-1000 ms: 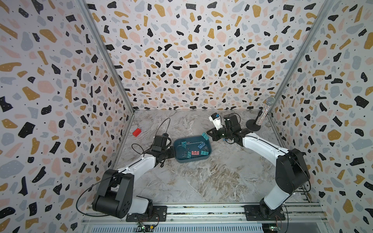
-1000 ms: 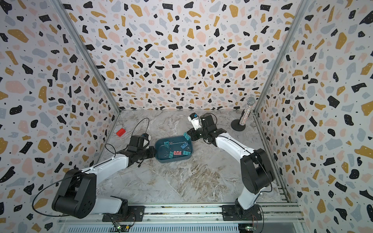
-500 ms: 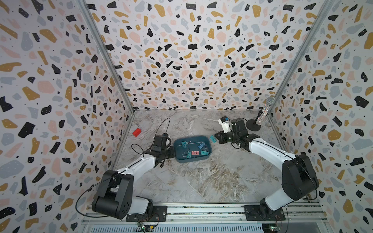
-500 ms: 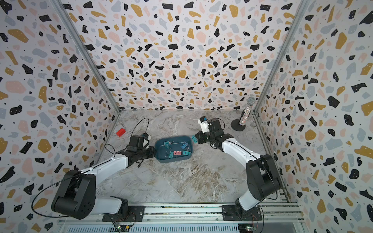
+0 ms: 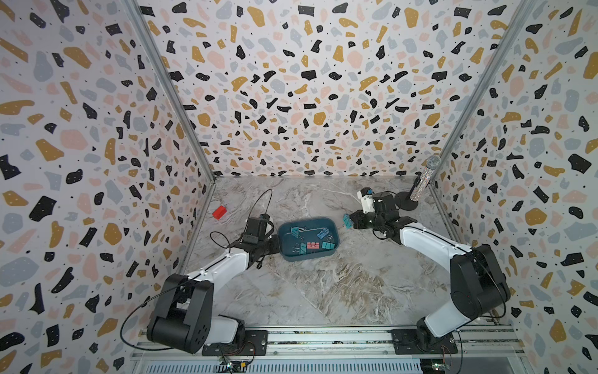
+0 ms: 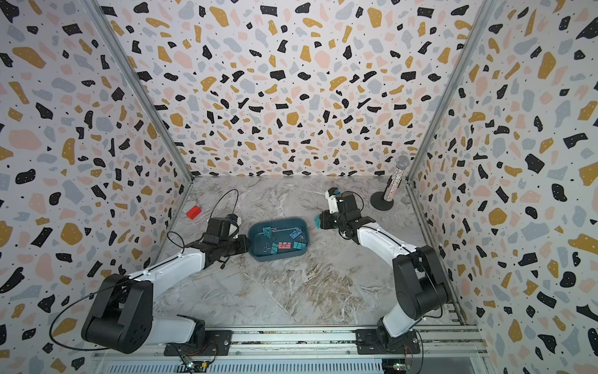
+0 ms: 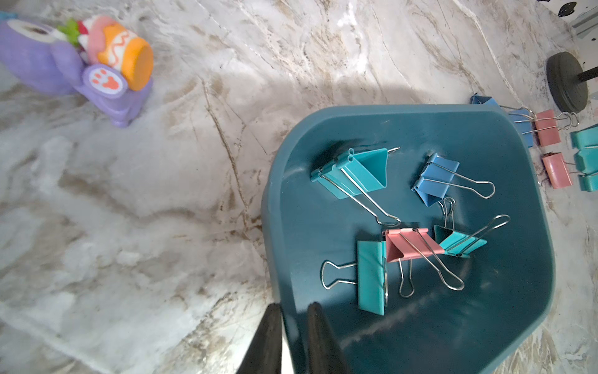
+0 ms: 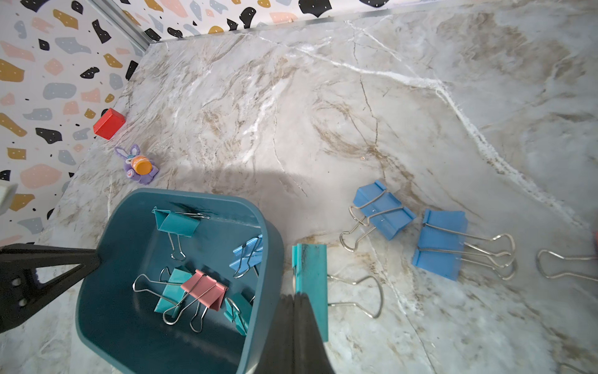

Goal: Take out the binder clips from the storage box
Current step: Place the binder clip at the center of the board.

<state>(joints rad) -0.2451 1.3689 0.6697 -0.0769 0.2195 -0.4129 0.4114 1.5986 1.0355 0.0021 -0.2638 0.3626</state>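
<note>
In both top views the right end effector (image 5: 352, 223) is pinching a teal clip (image 5: 347, 221) just outside the storage box (image 5: 310, 257), on the right arm's side, while the left end effector (image 5: 276, 244) is at the box's opposite rim. The left wrist view shows it clamped on the box's rim, with five binder clips (image 7: 411, 246) in teal, blue and pink loose inside. In the right wrist view the held clip's body runs in line with the fingers (image 8: 284, 323). Its wire handle (image 8: 356, 294) points away from the box toward blue clips (image 8: 441, 243) on the counter (image 8: 356, 113), the likely drop spot.
</note>
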